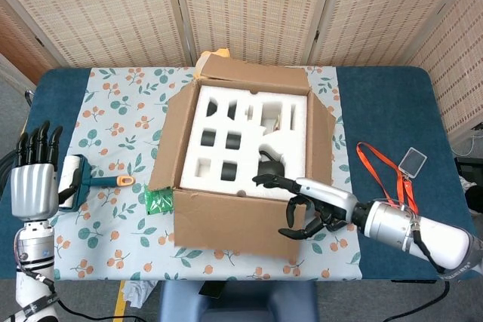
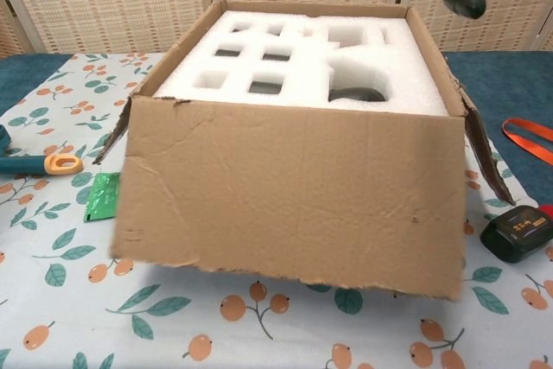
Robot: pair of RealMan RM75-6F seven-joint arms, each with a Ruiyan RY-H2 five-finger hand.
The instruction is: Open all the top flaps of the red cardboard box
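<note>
At the middle of the counter (image 1: 392, 103), the red cardboard box (image 1: 249, 148) shows its foam. The right hand (image 1: 306, 209), fingers spread and empty, hovers above the near flap (image 2: 285, 200), which folds outward, likely freshly released. Left of the box, the left hand (image 1: 34, 179) waits, open and upright.

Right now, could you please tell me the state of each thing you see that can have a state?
Red cardboard box: top open, white foam insert exposed.
Front flap: folded out and down toward the camera.
Right robot hand: fingers spread above the front flap, holding nothing.
Left robot hand: raised at the table's left edge, fingers apart, empty.
Lint roller: lying flat on the cloth.
</note>
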